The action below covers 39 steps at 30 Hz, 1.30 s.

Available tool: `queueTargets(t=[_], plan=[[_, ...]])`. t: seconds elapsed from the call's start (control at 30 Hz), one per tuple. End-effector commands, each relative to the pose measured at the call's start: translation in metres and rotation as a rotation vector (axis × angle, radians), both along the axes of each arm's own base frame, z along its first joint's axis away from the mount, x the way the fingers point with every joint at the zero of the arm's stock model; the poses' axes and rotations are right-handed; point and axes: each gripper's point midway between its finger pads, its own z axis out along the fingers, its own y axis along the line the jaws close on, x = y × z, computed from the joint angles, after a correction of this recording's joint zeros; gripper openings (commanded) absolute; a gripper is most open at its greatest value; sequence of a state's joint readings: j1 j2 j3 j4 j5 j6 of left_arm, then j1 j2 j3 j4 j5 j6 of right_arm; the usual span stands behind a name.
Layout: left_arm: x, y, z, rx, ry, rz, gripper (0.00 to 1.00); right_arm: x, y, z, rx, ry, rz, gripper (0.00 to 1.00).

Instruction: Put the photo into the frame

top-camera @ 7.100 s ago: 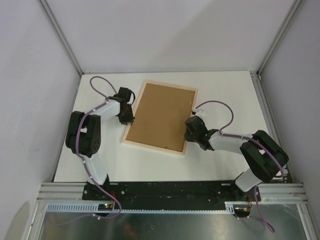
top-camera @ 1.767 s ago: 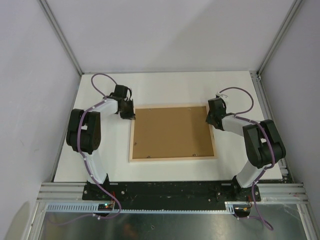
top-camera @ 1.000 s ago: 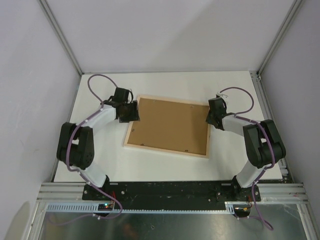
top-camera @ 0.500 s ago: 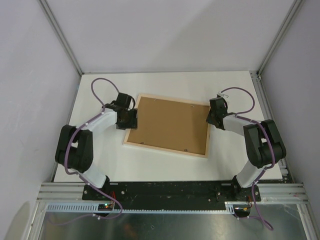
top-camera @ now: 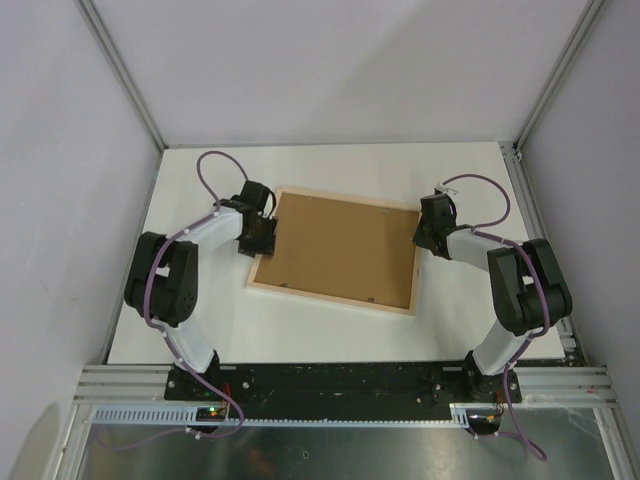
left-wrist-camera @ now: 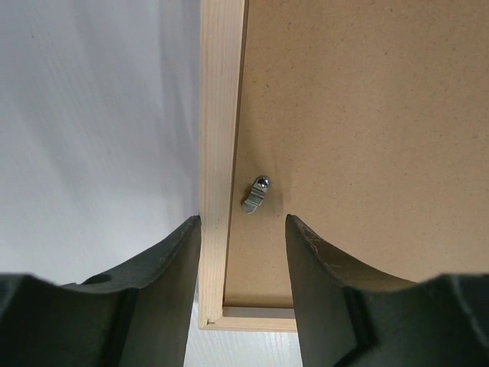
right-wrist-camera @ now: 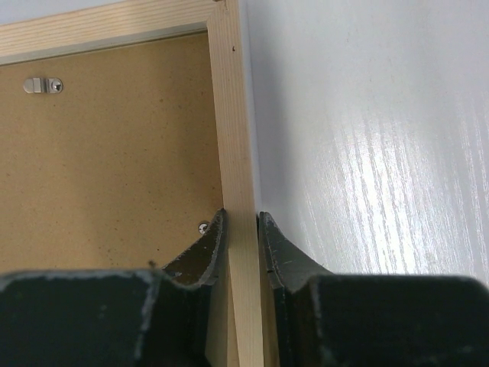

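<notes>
The frame [top-camera: 330, 301] lies back-up on the white table, its pale wood rim around a brown backing board [top-camera: 340, 250]. The photo is hidden. My left gripper [top-camera: 262, 238] stands open over the frame's left rail [left-wrist-camera: 221, 115]. In the left wrist view, one of its fingers [left-wrist-camera: 164, 267] is against the rail's outer side and the other is over the board, near a small metal clip [left-wrist-camera: 254, 195]. My right gripper [right-wrist-camera: 243, 225] is shut on the frame's right rail [right-wrist-camera: 233, 115] near the far right corner [top-camera: 422, 232].
The frame sits slightly turned, its near edge a short way from the table's front edge and the arm bases. Another metal clip [right-wrist-camera: 40, 85] is on the board near the far rail. White booth walls and posts [top-camera: 515, 150] close off three sides.
The frame turned from skewed to nearly square, then back to slightly skewed, and stayed put. My left gripper slid a little along the left rail and its jaws widened. The right gripper kept its grip.
</notes>
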<state>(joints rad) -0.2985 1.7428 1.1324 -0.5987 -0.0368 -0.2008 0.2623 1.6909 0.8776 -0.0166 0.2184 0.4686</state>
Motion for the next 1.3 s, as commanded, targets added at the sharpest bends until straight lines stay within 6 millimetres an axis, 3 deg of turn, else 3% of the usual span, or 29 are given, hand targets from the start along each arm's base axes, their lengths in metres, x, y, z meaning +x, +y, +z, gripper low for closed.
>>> queueTargets(t=[0.0,0.57,1.0,1.27], plan=[[0.013,0.004,0.000,0.030,-0.012,-0.010,0.52,-0.009,0.004,-0.017,0.016,0.070,0.018,0.00],[0.024,0.023,0.007,0.083,-0.050,0.041,0.51,-0.009,0.006,-0.015,0.028,0.068,0.028,0.00],[0.029,0.004,0.012,-0.002,-0.049,0.003,0.53,-0.009,0.007,-0.014,0.030,0.068,0.029,0.00],[0.030,0.008,0.003,0.020,-0.031,0.012,0.53,-0.010,0.007,-0.016,0.032,0.073,0.032,0.00]])
